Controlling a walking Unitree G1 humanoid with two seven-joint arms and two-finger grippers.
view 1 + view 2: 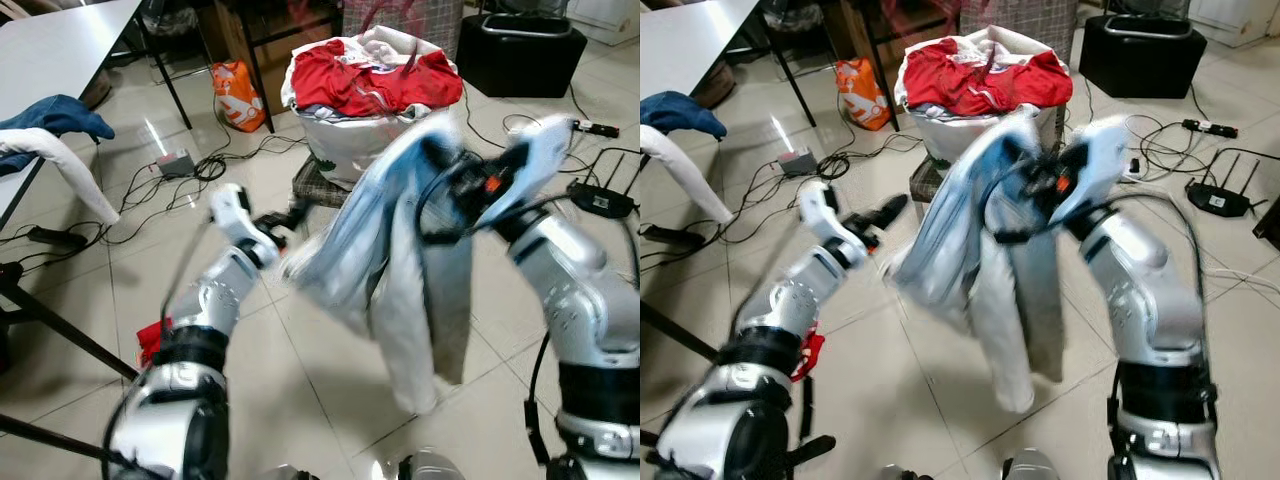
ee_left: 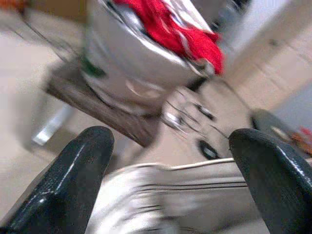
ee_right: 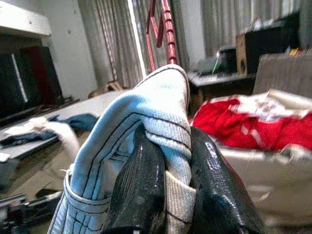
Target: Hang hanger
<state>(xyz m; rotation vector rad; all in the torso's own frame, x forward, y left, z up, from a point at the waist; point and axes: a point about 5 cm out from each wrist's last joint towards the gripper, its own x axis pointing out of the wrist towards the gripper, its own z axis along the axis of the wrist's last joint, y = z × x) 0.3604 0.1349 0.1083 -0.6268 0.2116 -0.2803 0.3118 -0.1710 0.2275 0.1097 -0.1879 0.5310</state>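
Shiny silver arms with black bands at the joints, black cables looping along them, white wrist housing on the left arm (image 1: 236, 215), glossy black fingers (image 2: 73, 170) on each end effector

Right gripper (image 3: 165, 195) pinching a fold of pale blue garment (image 3: 146, 126).

The two black fingers (image 3: 139, 195) are closing on a bunched, ribbed edge of the light cloth, which is rising in a hump through the middle of the frame and draping down toward the lower left. A red hanger (image 3: 163, 29) is standing up behind the hump at the top centre. Red clothes (image 3: 243, 122) are lying heaped at the right, and a table (image 3: 73, 109) carrying dark blue and white cloth is stretching across the left.
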